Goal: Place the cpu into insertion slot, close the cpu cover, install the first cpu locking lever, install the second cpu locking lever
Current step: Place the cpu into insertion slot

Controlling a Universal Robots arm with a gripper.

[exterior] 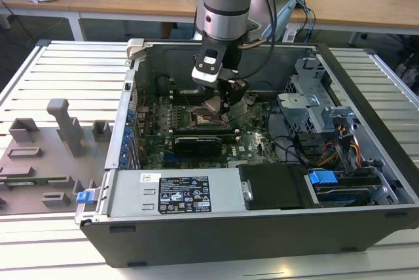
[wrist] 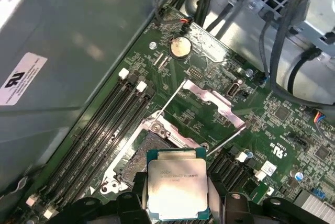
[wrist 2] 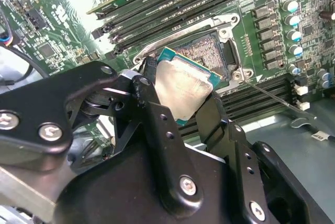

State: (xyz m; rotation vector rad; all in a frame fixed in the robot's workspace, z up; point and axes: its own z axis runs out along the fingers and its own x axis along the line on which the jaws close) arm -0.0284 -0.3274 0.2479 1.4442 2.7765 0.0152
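Note:
My gripper is shut on the cpu, a small square chip with a dull silver top and a green edge, pinched between two black fingers. The chip hangs tilted just above the insertion slot, a dark square socket with a grey metal rim on the green motherboard. In the first wrist view the cpu sits at the socket's near side. The cpu cover stands flipped open beyond the socket. Two thin lever rods are raised. In the exterior view the gripper is deep inside the case.
Long black memory slots flank the socket on both sides. The open computer case walls in the board, with a black graphics card, a power supply, drive cages and cables close by.

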